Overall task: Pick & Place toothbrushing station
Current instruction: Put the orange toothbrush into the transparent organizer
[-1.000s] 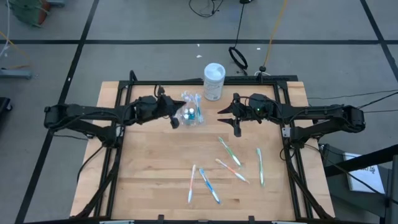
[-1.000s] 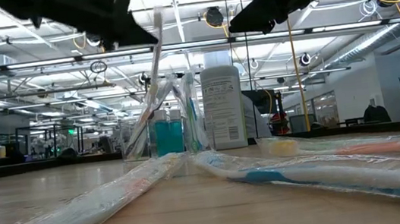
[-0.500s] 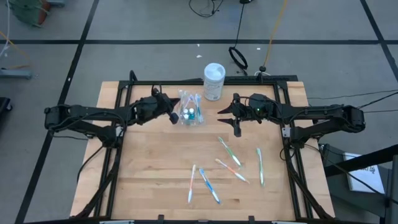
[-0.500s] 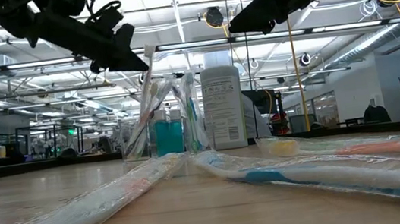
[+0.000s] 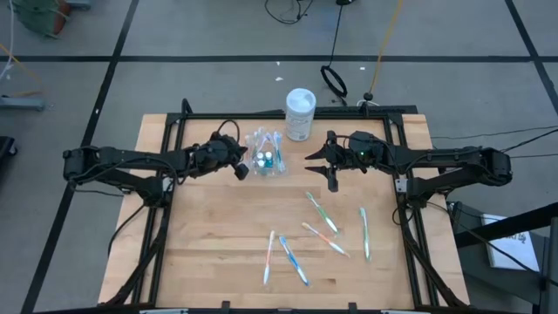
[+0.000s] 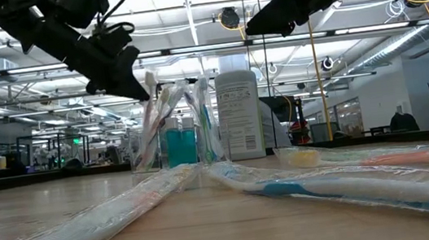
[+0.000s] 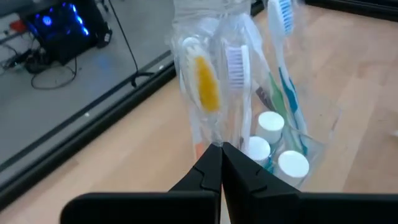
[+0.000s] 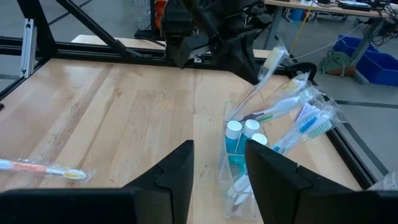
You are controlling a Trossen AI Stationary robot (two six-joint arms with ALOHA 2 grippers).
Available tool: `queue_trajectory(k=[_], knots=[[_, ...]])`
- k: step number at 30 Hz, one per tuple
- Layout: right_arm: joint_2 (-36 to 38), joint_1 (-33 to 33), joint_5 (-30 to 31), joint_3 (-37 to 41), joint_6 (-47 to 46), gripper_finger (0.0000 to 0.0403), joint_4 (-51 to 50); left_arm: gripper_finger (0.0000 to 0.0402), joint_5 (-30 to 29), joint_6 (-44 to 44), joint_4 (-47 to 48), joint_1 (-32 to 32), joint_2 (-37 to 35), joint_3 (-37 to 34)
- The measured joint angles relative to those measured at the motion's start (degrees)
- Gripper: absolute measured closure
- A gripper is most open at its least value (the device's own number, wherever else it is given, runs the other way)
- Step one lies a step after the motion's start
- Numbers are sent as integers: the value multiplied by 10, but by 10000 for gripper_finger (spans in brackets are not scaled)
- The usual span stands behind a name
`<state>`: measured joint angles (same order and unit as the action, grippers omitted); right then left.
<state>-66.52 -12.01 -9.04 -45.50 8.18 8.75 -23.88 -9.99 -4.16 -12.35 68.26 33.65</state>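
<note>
The clear plastic cup (image 5: 268, 159) stands at the table's far middle. It holds several wrapped toothbrushes and three blue toothpaste tubes with white caps (image 7: 271, 122). My left gripper (image 5: 242, 167) is at the cup's left side, above its rim, shut on a wrapped toothbrush with yellow bristles (image 7: 205, 81). That toothbrush leans in the cup, head up. My right gripper (image 5: 323, 168) hangs open and empty above the table to the right of the cup. Several more wrapped toothbrushes (image 5: 323, 212) lie flat on the table's near half. My left gripper pinches the wrapped toothbrush between its two fingertips on the handle (image 7: 214, 138), below the yellow head. The fingers come slanting down from the table's left and lie across the toothbrush. It stands tilted with its lower end inside the cup (image 6: 181, 145).
A taller white cylindrical container (image 5: 300, 113) stands just right of and behind the cup, at the table's far edge. The black frame rails (image 5: 174, 139) run along the table's left, right and far sides. Bare wood lies on the near left.
My left gripper has gone down and a little toward the table's left edge, staying shut on the toothbrush. The toothbrush has sunk deeper into the cup, so its head now stands much lower.
</note>
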Motion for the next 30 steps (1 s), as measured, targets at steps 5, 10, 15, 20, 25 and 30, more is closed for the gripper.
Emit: queue_trajectory(k=[5,10,15,20,25,30], knots=[[0,0,0,0,0,268,0,388,0,-27,22,1,0,0],[0,0,0,0,0,268,0,396,0,-24,19,1,0,0],[0,0,0,0,0,268,0,390,0,-23,19,1,0,0],[0,0,0,0,0,268,0,387,0,-22,19,1,0,0],[0,0,0,0,0,268,0,397,0,-22,31,1,0,0],[0,0,0,0,0,268,0,371,6,13,38,1,0,0]])
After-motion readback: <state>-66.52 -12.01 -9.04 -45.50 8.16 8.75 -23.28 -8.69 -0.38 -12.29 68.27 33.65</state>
